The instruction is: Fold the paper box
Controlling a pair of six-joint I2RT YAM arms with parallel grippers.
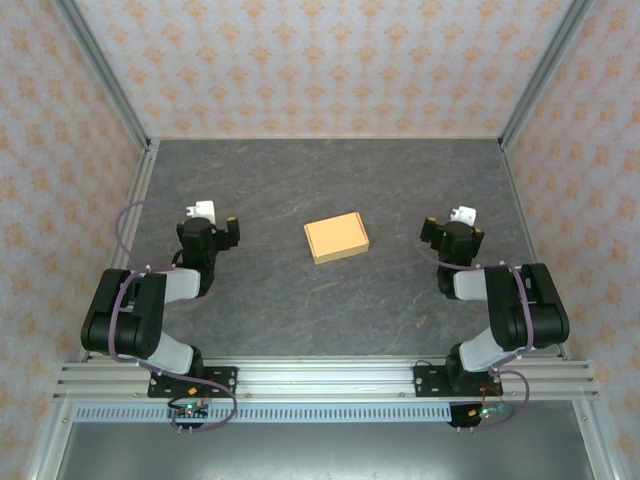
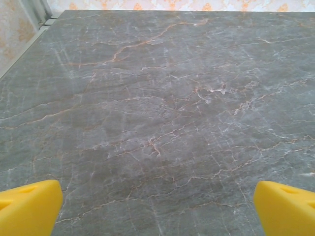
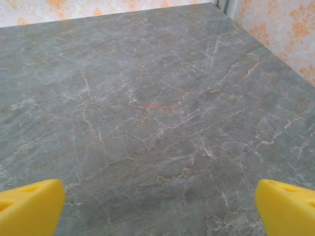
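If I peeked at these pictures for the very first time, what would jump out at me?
The small orange-yellow paper box lies flat in the middle of the dark marbled table. On either side sits a claw, the left claw and the right claw, both open and well clear of the box. Up close, their fingertips are bright yellow.

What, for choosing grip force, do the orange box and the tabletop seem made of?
The paper box: likely thin paperboard, matte orange-yellow, crisp edges, no gloss. The table: grey stone-look top with pale and rusty veins; stone or laminate, cannot tell.
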